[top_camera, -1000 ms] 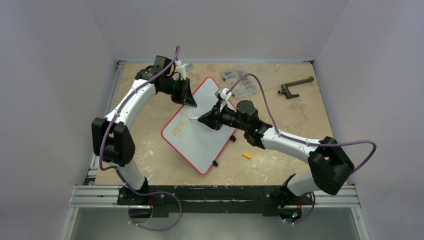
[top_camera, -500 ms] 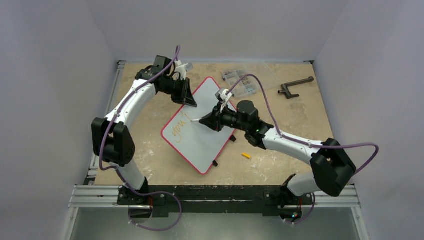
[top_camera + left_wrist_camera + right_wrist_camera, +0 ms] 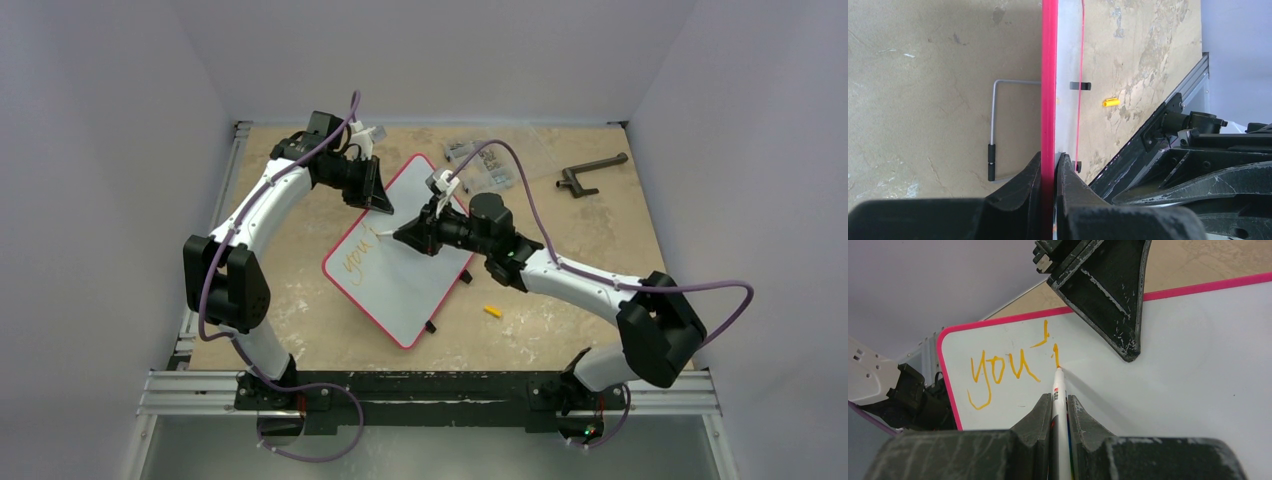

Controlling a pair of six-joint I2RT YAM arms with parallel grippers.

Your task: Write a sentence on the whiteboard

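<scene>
Whiteboard [image 3: 402,290] rim stayed pinched in left gripper [image 3: 1049,159]; right gripper [image 3: 1059,400], clamping marker [image 3: 1058,385], had advanced; ahead of its fingers [image 3: 1039,416], sentence [image 3: 998,371] gained second-word strokes.

I see the red-rimmed white whiteboard [image 3: 395,285] propped up at a slant, askew mid-worktop [image 3: 560,330]. Left pincer [image 3: 383,205] sits at its far-left edge, rim between the jaws. Right pincer [image 3: 400,236] over the board's middle, slim white marker pen [image 3: 1058,390] in it, tip on the board just right of the orange handwritten sentence [image 3: 998,371]. Clear plastic parts box [image 3: 500,170] behind the board. Small yellow cap [image 3: 491,311] right of its near corner.
</scene>
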